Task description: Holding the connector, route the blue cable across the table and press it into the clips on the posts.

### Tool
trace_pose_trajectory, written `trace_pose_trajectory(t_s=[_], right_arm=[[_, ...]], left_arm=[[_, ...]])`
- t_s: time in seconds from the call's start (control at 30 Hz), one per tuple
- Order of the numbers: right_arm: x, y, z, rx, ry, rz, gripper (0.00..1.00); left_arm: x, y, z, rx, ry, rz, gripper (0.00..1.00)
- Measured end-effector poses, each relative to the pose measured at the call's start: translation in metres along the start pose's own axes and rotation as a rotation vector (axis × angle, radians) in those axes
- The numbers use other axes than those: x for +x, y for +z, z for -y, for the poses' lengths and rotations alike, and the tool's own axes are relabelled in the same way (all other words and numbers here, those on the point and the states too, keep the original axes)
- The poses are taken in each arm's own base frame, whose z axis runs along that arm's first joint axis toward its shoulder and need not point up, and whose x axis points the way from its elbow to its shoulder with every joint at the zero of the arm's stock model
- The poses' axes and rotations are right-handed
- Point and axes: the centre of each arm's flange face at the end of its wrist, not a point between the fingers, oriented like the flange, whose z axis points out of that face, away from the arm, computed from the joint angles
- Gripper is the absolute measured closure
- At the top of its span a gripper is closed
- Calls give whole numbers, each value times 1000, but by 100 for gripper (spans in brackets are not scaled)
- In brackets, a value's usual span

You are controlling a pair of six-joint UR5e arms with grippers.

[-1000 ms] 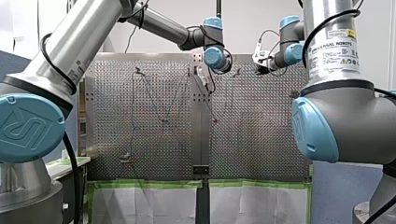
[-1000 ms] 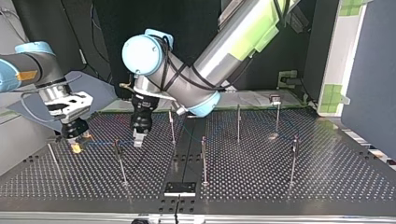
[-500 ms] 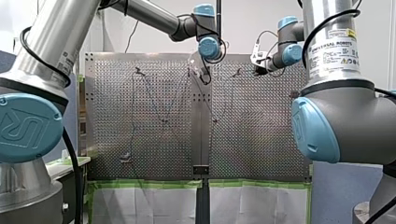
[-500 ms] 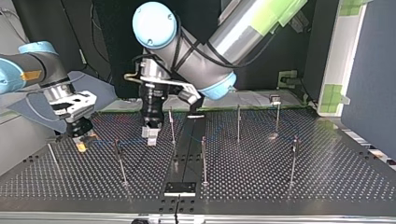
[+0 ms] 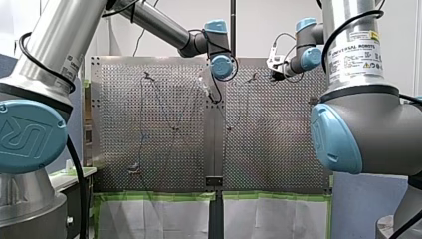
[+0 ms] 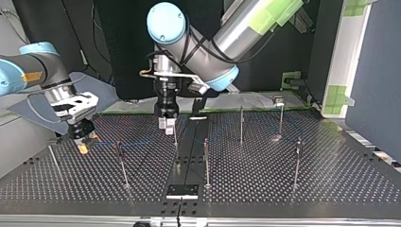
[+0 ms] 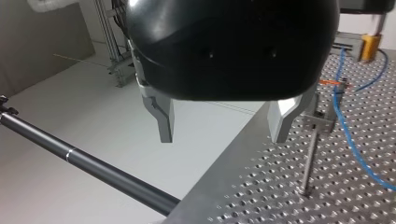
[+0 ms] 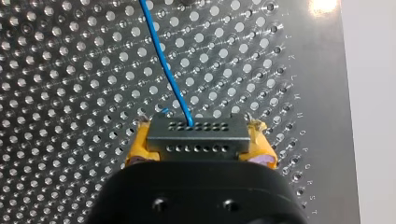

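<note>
My left jaws, spread wide and empty, have lifted off the blue cable (image 6: 135,142) and drifted toward the upper middle of the top view, so I judge that stretch seated at its post (image 6: 120,161). My right jaws stay clenched on the connector (image 8: 198,137) at the left, low over the worktop (image 6: 265,189). More clips probably await.

A robotics lab: industrial arms (image 5: 64,45) (Universal Robots label (image 5: 354,50)) over a perforated metal table (image 6: 340,182).
</note>
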Motion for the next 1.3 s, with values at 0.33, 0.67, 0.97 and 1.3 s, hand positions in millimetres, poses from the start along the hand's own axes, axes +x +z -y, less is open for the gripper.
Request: trace_pose_trajectory(t_s=[0.33, 0.67, 0.97, 1.3], right_arm=[[0, 0, 1, 1, 0, 1, 100], [-1, 0, 2, 3, 1, 4, 100], [-2, 0, 3, 4, 2, 6, 100], [-3, 0, 2, 2, 3, 8, 100]], left_arm=[[25, -16, -24, 0, -7, 1, 2], [49, -35, -52, 2, -34, 1, 2], [68, -53, -77, -2, -25, 0, 2], [101, -66, -127, -43, 7, -14, 2]])
